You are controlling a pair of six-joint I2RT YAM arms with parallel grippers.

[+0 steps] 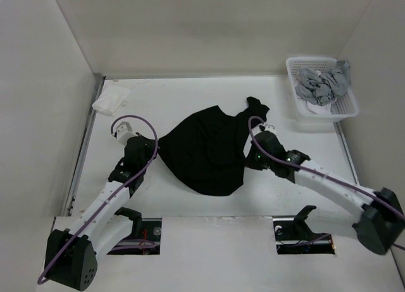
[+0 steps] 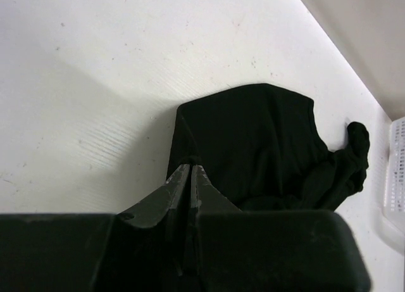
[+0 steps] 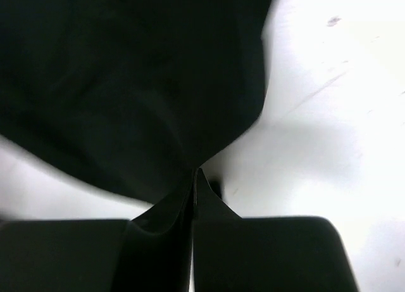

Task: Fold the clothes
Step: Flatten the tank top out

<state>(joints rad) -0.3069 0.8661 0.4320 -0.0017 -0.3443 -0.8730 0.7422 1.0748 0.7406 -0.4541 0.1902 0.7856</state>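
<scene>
Your black garment (image 1: pixel 205 149) is held up over the middle of the table (image 1: pixel 190 95). The left gripper (image 2: pixel 191 170) is pinched onto its left edge and the right gripper (image 3: pixel 195 173) onto its right. The fabric looks thin, light and floppy (expect sagging), so grip hems or corners.

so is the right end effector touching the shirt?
Touching. Right wrist view: the right end effector is shut on a pinch of the shirt, fabric running into its tips.

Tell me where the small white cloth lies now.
In the top view, the small white cloth lies at the far left corner of the table, beside the left wall, well apart from the black garment.
</scene>
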